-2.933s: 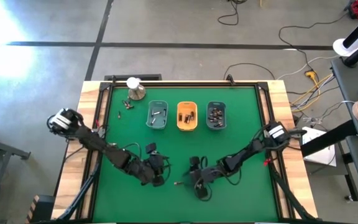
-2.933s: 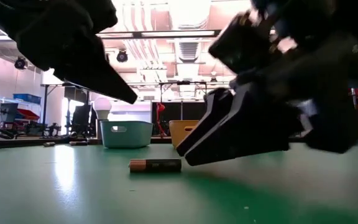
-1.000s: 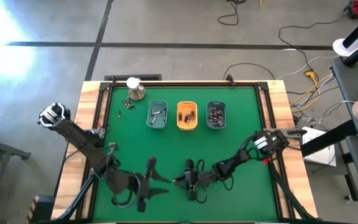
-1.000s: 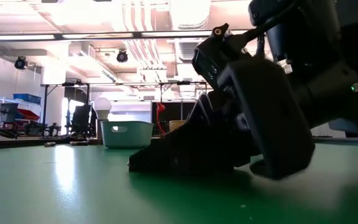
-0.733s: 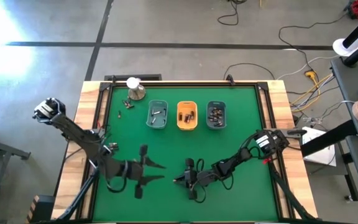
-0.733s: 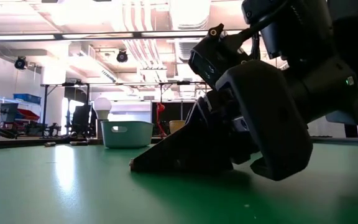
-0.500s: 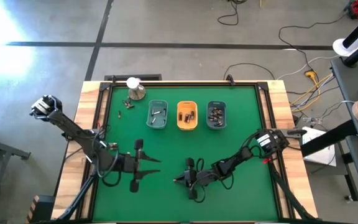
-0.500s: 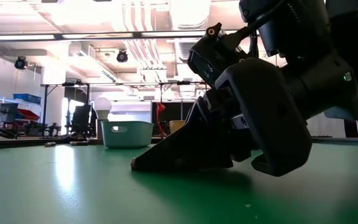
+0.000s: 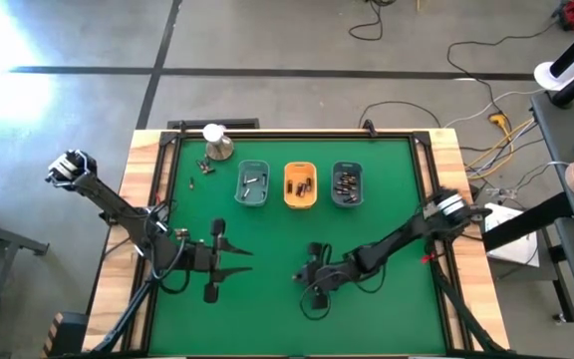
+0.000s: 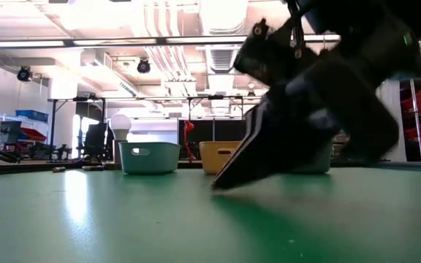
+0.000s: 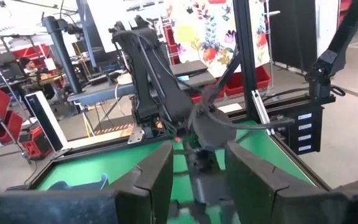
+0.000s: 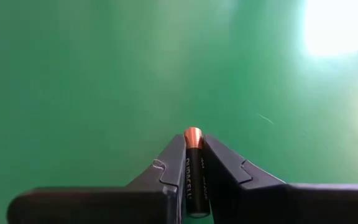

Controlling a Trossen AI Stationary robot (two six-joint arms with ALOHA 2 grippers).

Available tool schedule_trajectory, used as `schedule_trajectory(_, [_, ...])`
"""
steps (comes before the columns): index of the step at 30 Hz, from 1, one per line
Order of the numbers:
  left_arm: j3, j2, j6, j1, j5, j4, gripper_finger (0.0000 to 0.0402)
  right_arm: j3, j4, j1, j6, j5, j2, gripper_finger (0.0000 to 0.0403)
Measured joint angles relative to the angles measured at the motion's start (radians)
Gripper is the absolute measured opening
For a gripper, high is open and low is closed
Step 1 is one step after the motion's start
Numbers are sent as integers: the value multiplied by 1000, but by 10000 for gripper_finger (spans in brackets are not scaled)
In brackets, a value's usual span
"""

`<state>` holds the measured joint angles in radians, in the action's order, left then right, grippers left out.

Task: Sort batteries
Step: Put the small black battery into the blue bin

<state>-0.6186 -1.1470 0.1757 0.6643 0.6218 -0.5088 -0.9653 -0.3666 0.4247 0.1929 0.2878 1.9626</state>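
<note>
The right gripper (image 12: 193, 163) has its two dark fingers clamped on a small black cylindrical battery with a copper-coloured end (image 12: 193, 168), held lengthwise between them just above the green table mat (image 9: 387, 309) near its front edge. Farther back, a grey-blue plastic tray (image 9: 251, 184), an orange tray (image 9: 300, 185) and a second grey tray (image 9: 346, 184) stand in a row, each holding more batteries. The left gripper (image 9: 237, 257) hangs over the mat's front left, fingers parted and empty.
</note>
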Motion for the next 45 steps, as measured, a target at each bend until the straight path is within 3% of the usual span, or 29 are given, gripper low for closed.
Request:
schedule_trajectory(3, [-20, 1, 0, 2, -1, 49, 125, 1, 153, -14, -32, 46, -134, 37])
schedule_trajectory(8, [-86, 3, -9, 2, -1, 241, 125, -3, 432, -75, -81, 292, -342, 38])
schedule_trajectory(13, [-126, 4, -64, 3, -4, 352, 125, 3, 629, -235, -7, 332, -481, 38])
schedule_trajectory(19, [-119, 4, -51, 5, -148, 413, 125, 70, 722, -458, 48, 203, -545, 38])
schedule_trajectory(29, [-119, 14, -90, 5, -147, 422, 125, 186, 775, -704, -66, 34, -545, 38])
schedule_trajectory(33, [-119, 4, -142, 5, -136, 423, 125, 211, 757, -764, -121, -58, -541, 38])
schedule_trajectory(45, [-117, -60, -235, 5, -135, 411, 125, 235, 637, -841, -225, -115, -468, 38])
